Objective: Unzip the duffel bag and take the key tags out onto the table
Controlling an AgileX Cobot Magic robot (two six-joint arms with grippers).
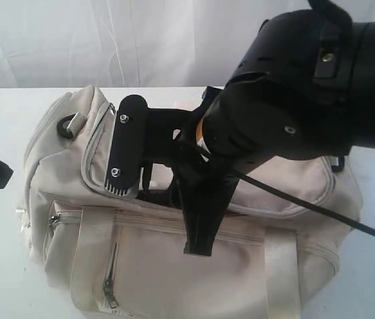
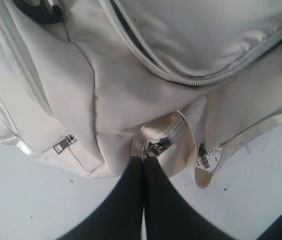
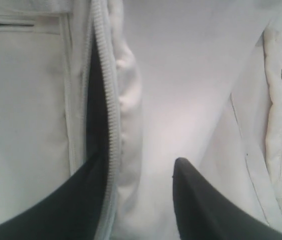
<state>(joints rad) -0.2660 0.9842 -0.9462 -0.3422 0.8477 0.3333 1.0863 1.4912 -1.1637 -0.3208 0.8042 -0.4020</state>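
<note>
The cream duffel bag (image 1: pixel 174 266) lies on the white table (image 1: pixel 1 266), its top zipper (image 3: pixel 112 110) parted onto dark lining (image 3: pixel 97 100). My right gripper (image 1: pixel 159 220) is down at the bag's opening, part open. In the right wrist view the right gripper (image 3: pixel 140 159) straddles the zipper edge, with one finger (image 3: pixel 71 200) down in the dark gap and the other finger (image 3: pixel 206 205) over the outer fabric. My left gripper (image 2: pixel 143 159) is shut, tips in the air, clear of the bag's end beside a metal zipper pull (image 2: pixel 158 146). In the exterior view the left gripper (image 1: pixel 8 174) shows at the left edge. The key tags are hidden.
A webbing strap (image 2: pixel 201 130) with a barcode label (image 2: pixel 206 162) loops off the bag's end onto the table (image 2: pixel 31 200). A side-pocket zipper pull (image 2: pixel 63 144) sits nearby. The right arm's black cable (image 1: pixel 320 209) runs across the bag. A white curtain (image 1: pixel 108 40) closes the back.
</note>
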